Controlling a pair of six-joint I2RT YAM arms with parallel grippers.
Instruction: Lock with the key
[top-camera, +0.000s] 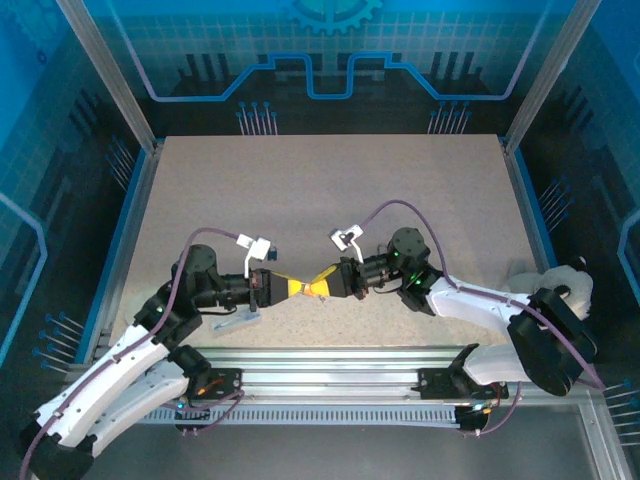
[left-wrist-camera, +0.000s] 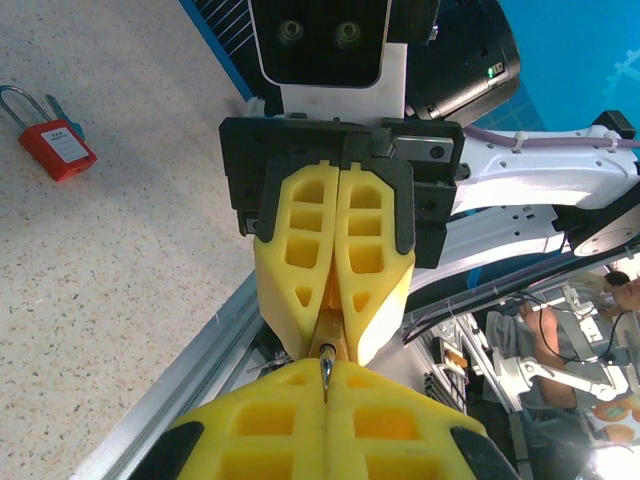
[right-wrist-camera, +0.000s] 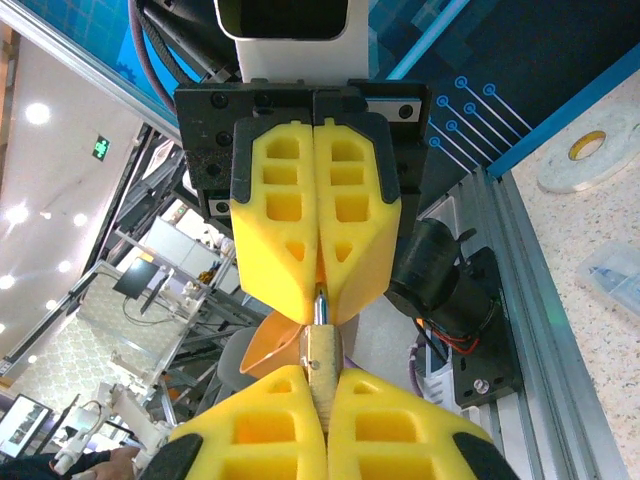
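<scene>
The key (right-wrist-camera: 319, 302) is pinched in the closed left gripper (top-camera: 300, 288); only its metal blade is seen past the fingertips, with the tip set against a small brass padlock (right-wrist-camera: 318, 350). That padlock is clamped in the closed right gripper (right-wrist-camera: 318, 385), which is met tip to tip with the left one. A red padlock (left-wrist-camera: 55, 145) is seen lying on the table (left-wrist-camera: 120, 280), well apart from both grippers.

Slim metal key (right-wrist-camera: 320, 303), tip against small brass padlock (right-wrist-camera: 318, 358), each between yellow jaws.
</scene>
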